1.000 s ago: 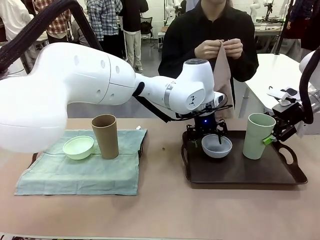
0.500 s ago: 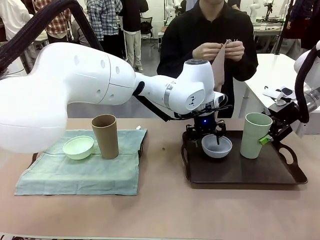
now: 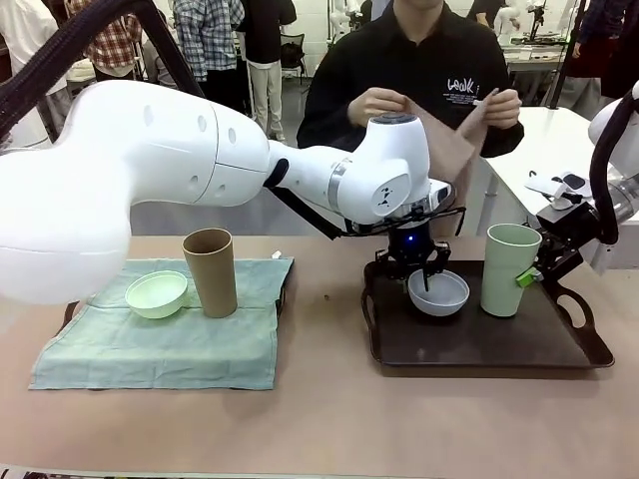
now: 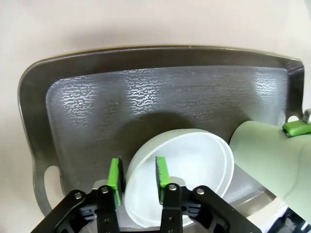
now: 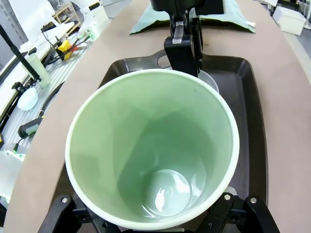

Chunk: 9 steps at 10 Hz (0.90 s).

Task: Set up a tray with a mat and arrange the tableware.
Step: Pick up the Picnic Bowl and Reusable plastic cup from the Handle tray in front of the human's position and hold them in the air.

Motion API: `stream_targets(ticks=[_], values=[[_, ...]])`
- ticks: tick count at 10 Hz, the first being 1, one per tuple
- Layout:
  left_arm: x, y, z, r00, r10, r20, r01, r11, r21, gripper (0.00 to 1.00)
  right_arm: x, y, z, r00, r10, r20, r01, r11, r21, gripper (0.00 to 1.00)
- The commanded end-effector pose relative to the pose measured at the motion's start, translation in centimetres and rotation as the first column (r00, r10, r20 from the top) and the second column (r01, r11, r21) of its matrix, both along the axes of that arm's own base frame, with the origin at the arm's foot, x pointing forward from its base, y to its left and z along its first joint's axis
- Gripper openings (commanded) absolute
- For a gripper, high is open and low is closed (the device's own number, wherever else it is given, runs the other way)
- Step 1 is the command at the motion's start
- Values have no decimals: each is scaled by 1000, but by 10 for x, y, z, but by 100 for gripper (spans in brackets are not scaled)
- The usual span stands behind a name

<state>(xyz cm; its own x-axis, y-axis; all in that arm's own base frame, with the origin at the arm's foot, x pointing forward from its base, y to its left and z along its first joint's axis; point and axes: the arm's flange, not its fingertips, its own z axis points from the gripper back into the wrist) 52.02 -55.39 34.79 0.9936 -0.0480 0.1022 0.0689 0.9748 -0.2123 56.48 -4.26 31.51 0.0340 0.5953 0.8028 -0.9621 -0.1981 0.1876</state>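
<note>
Though still over the tray (image 3: 479, 351), whitish-blue bowl (image 3: 439, 292) now atilt between left fingers (image 4: 115, 174).

**Setting:** robotics laboratory, open-plan and shared.

**Evidence recorded:**
- A large white left arm (image 3: 180, 170) stood at a tan work table (image 3: 329, 419), trailing a black corrugated cable sheath (image 3: 60, 55).
- A right arm (image 3: 627, 115) entered at the picture's right edge.
- The left gripper (image 4: 138, 167) was black with green pads.
- A side bench (image 5: 56, 80) carried hand tools (image 5: 63, 48).
- Behind were a white table (image 3: 559, 140), an office chair (image 3: 292, 50) and standing people (image 3: 215, 40).
</note>
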Motion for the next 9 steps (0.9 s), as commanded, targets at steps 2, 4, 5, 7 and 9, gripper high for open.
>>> stream_targets(ticks=[2, 4, 5, 7, 9], values=[[-2, 2, 8, 999, -35, -1, 35, 999, 36, 0, 6, -3, -4, 1000, -8, 6, 7, 1000, 14, 0], [0, 2, 8, 999, -39, -5, 39, 998, 48, 0, 6, -5, -5, 1000, -7, 7, 7, 1000, 17, 0], [0, 2, 8, 999, -35, -6, 36, 998, 50, 0, 6, -6, -5, 1000, -9, 9, 9, 1000, 18, 0], [0, 2, 10, 999, -36, -4, 36, 998, 49, 0, 6, -8, -5, 1000, -13, 8, 13, 1000, 22, 26], [-4, 5, 18, 1000, -13, -24, 13, 1000, 21, 0, 0, -13, 6, 1000, -10, 10, 10, 999, 52, 26]])
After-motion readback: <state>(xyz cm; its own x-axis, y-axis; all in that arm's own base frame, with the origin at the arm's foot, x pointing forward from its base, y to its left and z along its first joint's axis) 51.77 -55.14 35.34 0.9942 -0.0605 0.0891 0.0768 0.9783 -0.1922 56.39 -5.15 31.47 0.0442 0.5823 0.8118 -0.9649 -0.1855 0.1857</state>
